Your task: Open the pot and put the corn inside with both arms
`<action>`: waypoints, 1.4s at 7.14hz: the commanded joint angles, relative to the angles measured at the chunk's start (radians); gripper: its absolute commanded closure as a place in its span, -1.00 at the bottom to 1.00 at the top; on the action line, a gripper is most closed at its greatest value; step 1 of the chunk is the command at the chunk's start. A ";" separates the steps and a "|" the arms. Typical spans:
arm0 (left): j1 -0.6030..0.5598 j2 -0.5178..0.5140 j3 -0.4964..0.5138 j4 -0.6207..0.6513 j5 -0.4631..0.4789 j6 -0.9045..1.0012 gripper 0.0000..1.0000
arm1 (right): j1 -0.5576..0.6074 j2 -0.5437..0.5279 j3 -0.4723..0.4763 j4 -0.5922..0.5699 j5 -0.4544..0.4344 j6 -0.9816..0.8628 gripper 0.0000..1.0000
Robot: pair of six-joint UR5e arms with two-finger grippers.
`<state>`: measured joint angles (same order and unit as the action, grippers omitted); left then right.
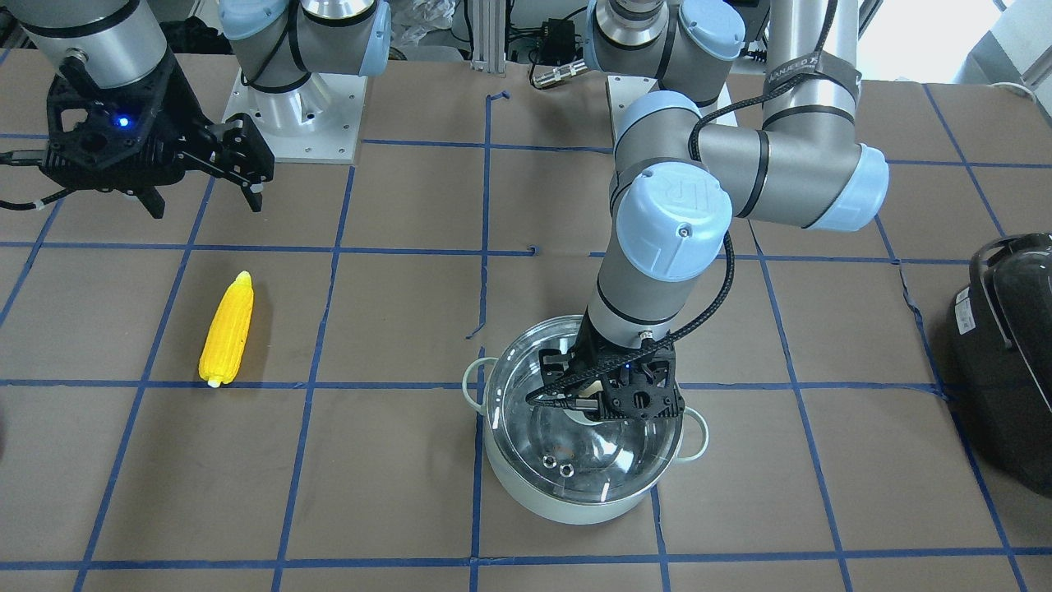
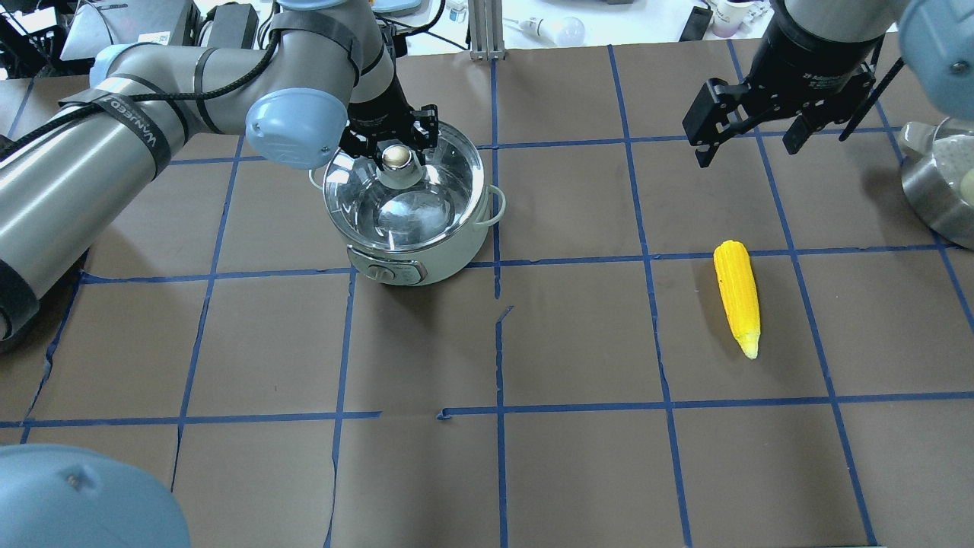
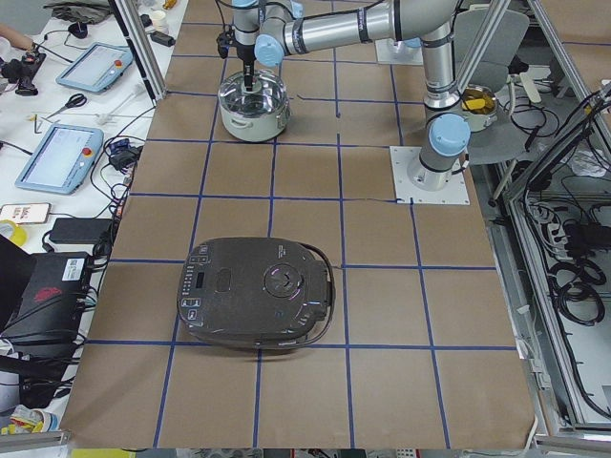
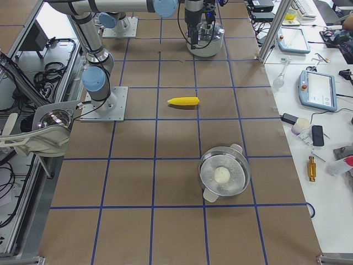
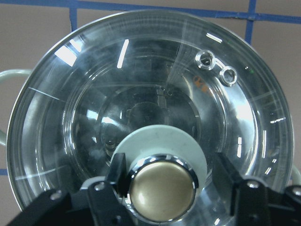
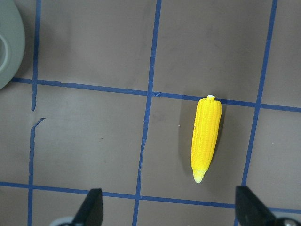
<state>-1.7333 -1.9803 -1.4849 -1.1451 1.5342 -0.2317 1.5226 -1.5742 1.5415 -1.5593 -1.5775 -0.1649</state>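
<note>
The corn (image 2: 736, 293) is lying on the table (image 2: 578, 457), right side, well apart from the pot (image 2: 426, 259). Farther back left, the pot is sitting lid (image 2: 415, 209) on, with the left gripper (image 2: 393, 148) straddling the brass knob (image 5: 162, 190), jaws parted, not clamping. Beyond the corn, the right gripper (image 2: 749, 143) is hovering, spread wide, empty.

Robotics lab. Robot arms (image 1: 789, 156) bolted through steel base plates (image 3: 406, 191) to a table (image 2: 578, 472) papered brown, with a blue tape grid (image 1: 486, 197). Teach pendants (image 4: 318, 90) on the white side bench (image 4: 336, 121), aluminium extrusion post (image 2: 479, 30), loose cables (image 3: 573, 277), power brick (image 3: 76, 232).
</note>
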 commanded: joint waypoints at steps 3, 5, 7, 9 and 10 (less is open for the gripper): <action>0.000 0.017 0.008 -0.036 0.003 0.000 0.63 | -0.068 0.031 -0.001 0.001 0.008 -0.012 -1.00; 0.011 0.050 0.046 -0.097 -0.002 0.000 0.59 | -0.068 0.031 -0.004 -0.001 0.013 -0.011 -1.00; 0.040 0.051 0.182 -0.272 0.007 0.047 0.59 | -0.097 0.064 0.000 -0.025 0.007 -0.027 -1.00; 0.171 0.054 0.169 -0.282 0.064 0.167 0.61 | -0.150 0.103 0.029 -0.038 0.010 -0.068 -1.00; 0.225 0.054 0.147 -0.269 0.064 0.220 0.63 | -0.153 0.123 0.088 -0.120 0.007 -0.076 -1.00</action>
<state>-1.5792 -1.9273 -1.3203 -1.4191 1.5934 -0.0700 1.3835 -1.4744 1.5763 -1.6147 -1.5688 -0.2230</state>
